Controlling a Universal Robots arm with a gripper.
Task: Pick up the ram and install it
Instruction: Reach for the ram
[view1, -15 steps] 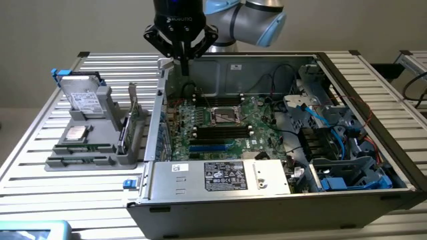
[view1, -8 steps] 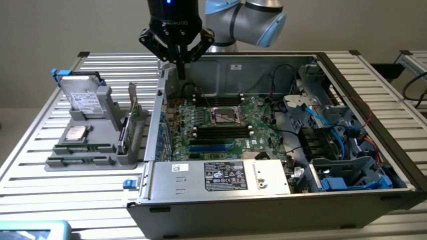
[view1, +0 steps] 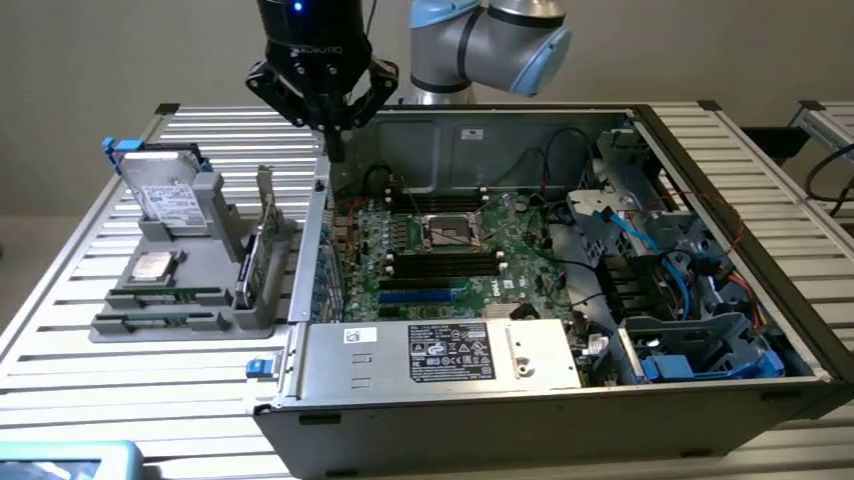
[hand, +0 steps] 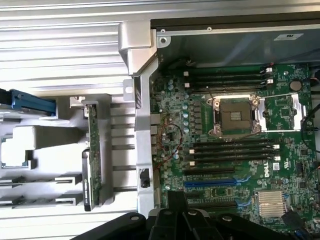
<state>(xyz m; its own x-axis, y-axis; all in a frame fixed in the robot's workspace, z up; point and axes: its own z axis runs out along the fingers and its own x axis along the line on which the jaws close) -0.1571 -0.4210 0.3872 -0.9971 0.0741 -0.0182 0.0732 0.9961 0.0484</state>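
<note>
My gripper (view1: 335, 148) hangs shut and holds nothing, over the rear corner of the open computer case (view1: 534, 400), by the wall that faces the grey holder (view1: 180, 325). In the wrist view the gripper (hand: 176, 207) sits over the edge of the motherboard (hand: 280, 107). The ram (view1: 170, 297) lies as a thin green stick in a front slot of the holder, well away from the gripper. Black memory slots (view1: 441, 262) run on both sides of the bare processor socket (view1: 451, 232). The wrist view shows these memory slots (hand: 232, 150) and the socket (hand: 235, 115) too.
A tall green expansion card (view1: 262, 240) stands upright in the holder near the case wall, and the card (hand: 93, 155) shows in the wrist view too. A hard drive (view1: 171, 200) and a silver processor chip (view1: 151, 265) also sit in the holder. Blue cables and a drive cage (view1: 694, 350) fill the case on the exterior view's right.
</note>
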